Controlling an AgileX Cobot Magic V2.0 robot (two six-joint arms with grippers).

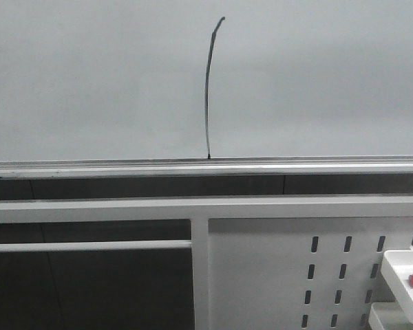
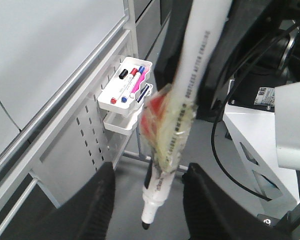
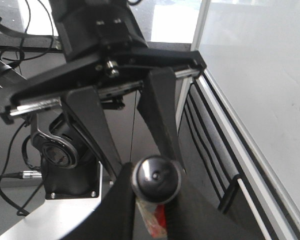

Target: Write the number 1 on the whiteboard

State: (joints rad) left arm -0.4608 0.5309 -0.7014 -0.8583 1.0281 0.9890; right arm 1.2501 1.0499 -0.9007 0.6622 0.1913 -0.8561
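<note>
We see right gripper (image 3: 151,192) fingers clamped on black marker (image 2: 162,150), its butt end showing between them in right wrist view. Left wrist view shows same marker tip-down, wrapped in yellowish tape, away from board. Left gripper (image 2: 147,195) fingers apart, holding nothing. Number 1 (image 1: 208,89) stands on whiteboard (image 1: 89,75): thin dark stroke, hooked top, foot touching silver rail (image 1: 124,166). We judge writing done; only marker return perhaps left. Below: perforated panel (image 1: 275,275), tray of markers (image 2: 125,87).
</note>
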